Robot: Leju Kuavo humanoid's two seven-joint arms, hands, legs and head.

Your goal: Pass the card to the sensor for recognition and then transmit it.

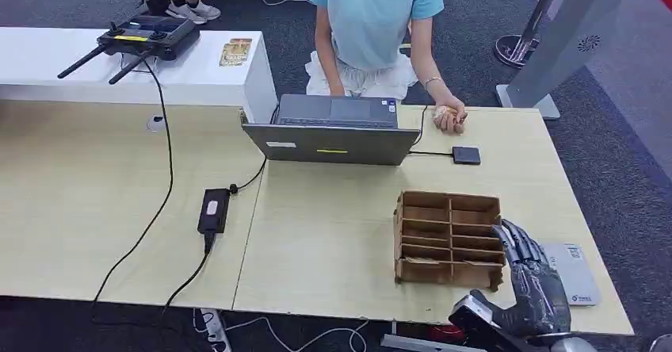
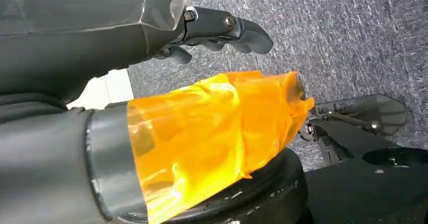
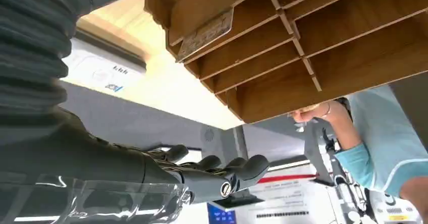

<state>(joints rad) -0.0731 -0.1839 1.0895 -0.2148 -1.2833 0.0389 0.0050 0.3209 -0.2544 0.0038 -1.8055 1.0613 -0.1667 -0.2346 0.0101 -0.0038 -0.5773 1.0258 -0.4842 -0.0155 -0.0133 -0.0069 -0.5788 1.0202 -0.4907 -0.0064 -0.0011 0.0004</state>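
Observation:
A brown wooden card rack (image 1: 448,238) with several slots stands at the near right of the table. In the right wrist view a tan card (image 3: 204,35) sticks out of one slot of the rack (image 3: 313,47). My right hand (image 1: 532,279) hovers just right of the rack, fingers (image 3: 222,176) stretched out and apart, holding nothing. A small black square sensor (image 1: 466,155) lies beyond the rack, wired to the laptop (image 1: 333,131). My left hand (image 2: 212,30), its thumb wrapped in orange film, hangs over grey carpet with nothing in it.
A person in a light blue top (image 1: 372,19) sits behind the laptop, one hand (image 1: 448,117) resting on the table near the sensor. A white flat device (image 1: 576,273) lies just right of my right hand. A power brick (image 1: 213,210) and cables cross the left part; a controller (image 1: 147,36) sits on the white desk.

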